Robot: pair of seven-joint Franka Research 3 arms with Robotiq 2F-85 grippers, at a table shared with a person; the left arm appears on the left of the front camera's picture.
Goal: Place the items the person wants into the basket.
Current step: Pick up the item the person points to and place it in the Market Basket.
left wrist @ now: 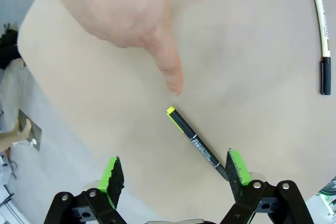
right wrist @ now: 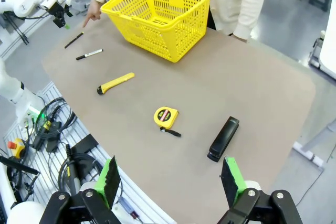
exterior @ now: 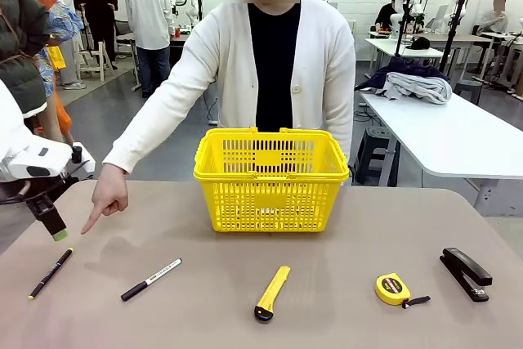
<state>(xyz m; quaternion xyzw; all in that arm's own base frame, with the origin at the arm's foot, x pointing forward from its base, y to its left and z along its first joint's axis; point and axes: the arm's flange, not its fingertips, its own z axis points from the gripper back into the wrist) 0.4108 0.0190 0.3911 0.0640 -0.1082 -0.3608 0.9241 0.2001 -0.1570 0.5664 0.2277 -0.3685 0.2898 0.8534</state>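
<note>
A person in a white cardigan [exterior: 274,79] stands behind the yellow basket [exterior: 270,178] and points a finger [exterior: 91,220] down at the thin black pen [exterior: 51,273] at the table's front left. In the left wrist view that fingertip [left wrist: 173,80] hovers just above the pen's yellow end [left wrist: 196,141]. My left gripper [left wrist: 176,176] hangs open above the pen, holding nothing; from the front its green-tipped finger [exterior: 57,232] shows left of the hand. The marker [exterior: 151,279] lies right of the pen. The stapler [exterior: 466,273] lies at the front right. My right gripper [right wrist: 172,181] stands open high above the table's near edge.
A yellow utility knife [exterior: 271,292] and a round yellow tape measure [exterior: 394,288] lie along the front of the table between marker and stapler. Cables and a red stop button [right wrist: 14,146] sit below the table edge. White tables [exterior: 458,132] stand behind on the right.
</note>
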